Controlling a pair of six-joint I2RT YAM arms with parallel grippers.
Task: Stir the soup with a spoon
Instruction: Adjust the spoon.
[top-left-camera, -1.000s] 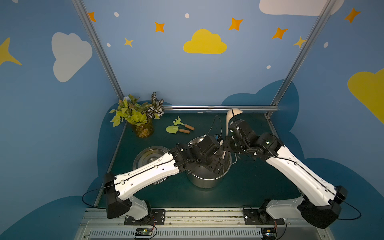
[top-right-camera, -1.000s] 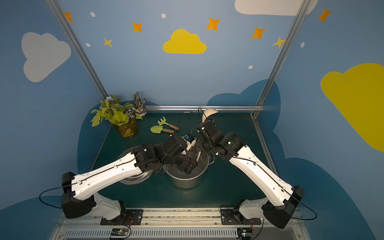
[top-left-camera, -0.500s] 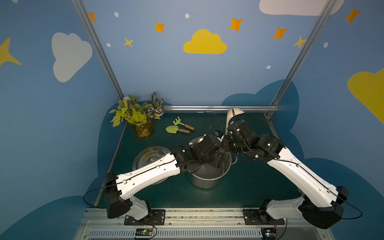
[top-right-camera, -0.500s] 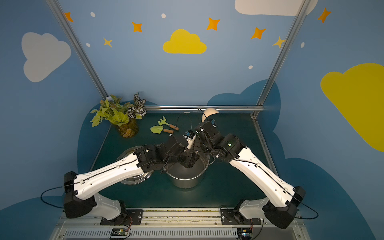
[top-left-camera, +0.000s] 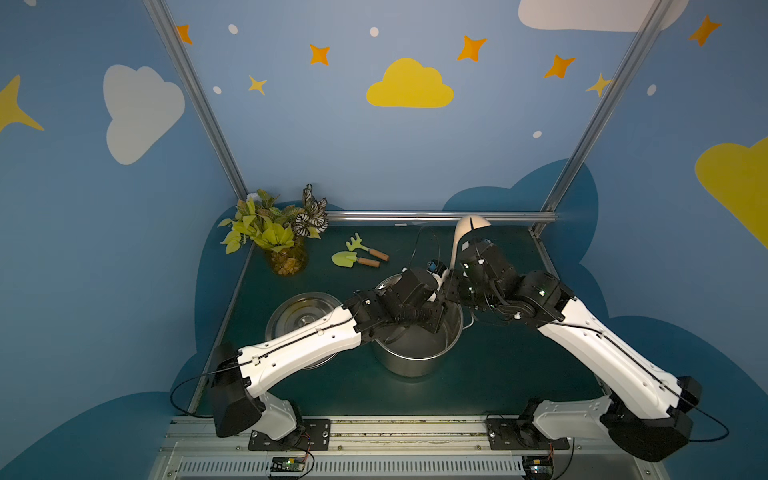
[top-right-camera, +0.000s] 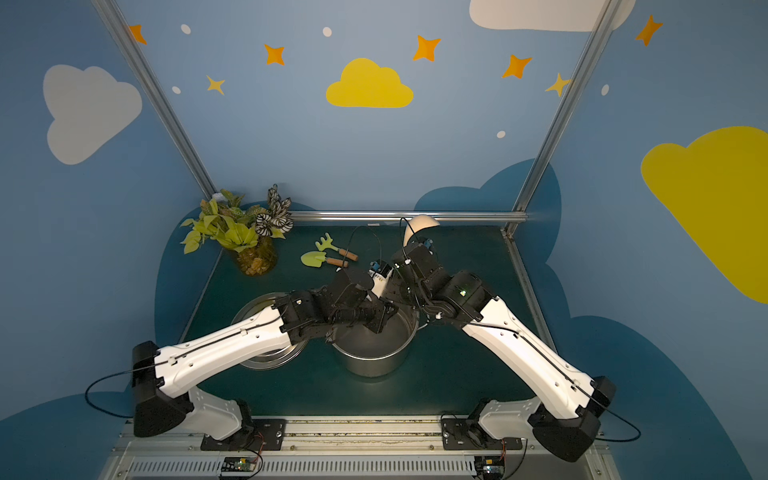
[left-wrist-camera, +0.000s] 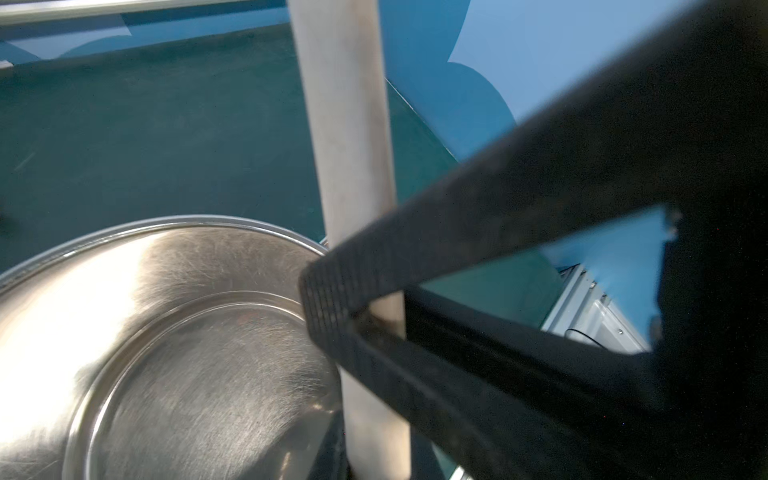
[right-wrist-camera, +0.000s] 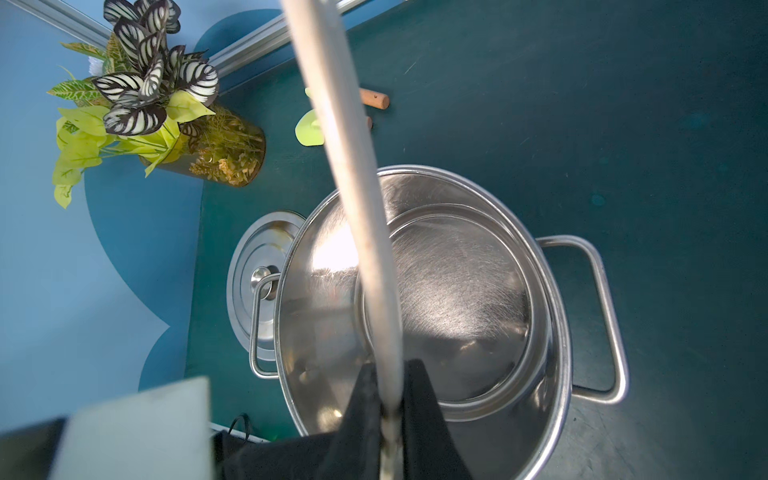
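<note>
1. The spoon (top-left-camera: 471, 224) is standing nearly upright just right of centre in both top views (top-right-camera: 422, 224), its cream bowl uppermost near the back rail and its slim handle running down toward the steel pot (top-left-camera: 411, 361)
2. The right hand (right-wrist-camera: 390, 370) is clenching that handle: in the right wrist view its black fingers (right-wrist-camera: 419, 395) are pressing on either side of the shaft
3. The left hand (left-wrist-camera: 332, 309) is grasping the same handle; in the left wrist view its two fingers (left-wrist-camera: 457, 208) are converging to a point with the cream shaft caught between them
4. Both hands are meeting at the pot's far rim, the left arm reaching in from the lower left of the frame across the pot's opening, the right arm coming in from the lower right
5. The pot is sitting at the centre of the green bench (top-left-camera: 498, 374), its brushed steel inside catching the light; whether the handle's lower end is touching the pot cannot be told
6. The lid (top-left-camera: 291, 307) is lying knob up just left of the pot, partly covered by the left arm
7. A green trowel (top-left-camera: 347, 259) and a green rake (top-left-camera: 357, 243) are lying side by side above and left of the pot, well apart from it
8. A potted plant (top-left-camera: 274, 232) is standing in the upper left corner of the bench
</note>
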